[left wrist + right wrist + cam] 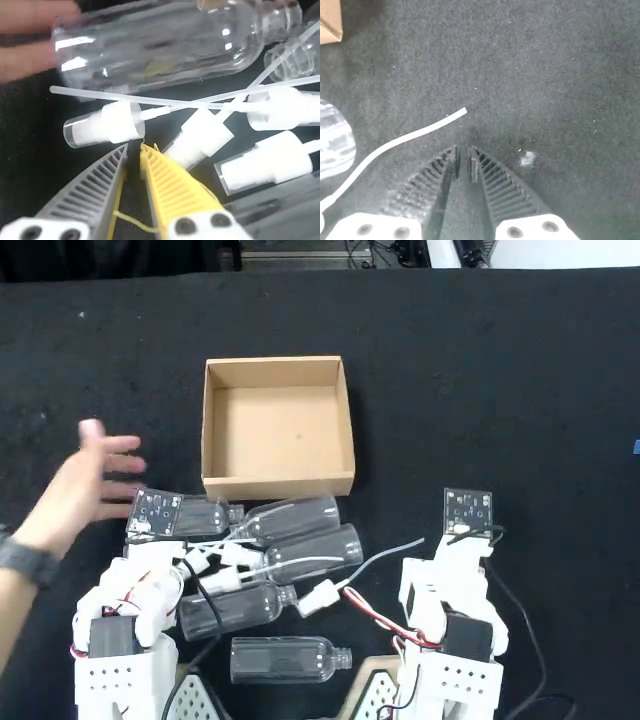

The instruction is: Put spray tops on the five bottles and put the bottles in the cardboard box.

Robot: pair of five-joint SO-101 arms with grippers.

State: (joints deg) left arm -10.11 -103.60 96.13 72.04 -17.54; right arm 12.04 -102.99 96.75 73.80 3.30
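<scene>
Several clear bottles lie on their sides in front of the empty cardboard box [278, 425], among them one [290, 518] by its near wall and one [285, 658] between the arm bases. None has a top on. White spray tops lie loose: one [320, 595] has a long dip tube [395, 142]. My left gripper [134, 147] is shut and empty, its tips just short of a spray top [105, 125] and a second one [200, 137], with a bottle [165, 40] beyond. My right gripper [462, 150] is shut over bare cloth near the tube's end.
A person's hand [90, 485] hovers at the left, its fingers [30, 40] against the base of the bottle. The left arm [130, 600] and right arm [450, 610] stand at the near edge. Black cloth [500, 390] covers the table.
</scene>
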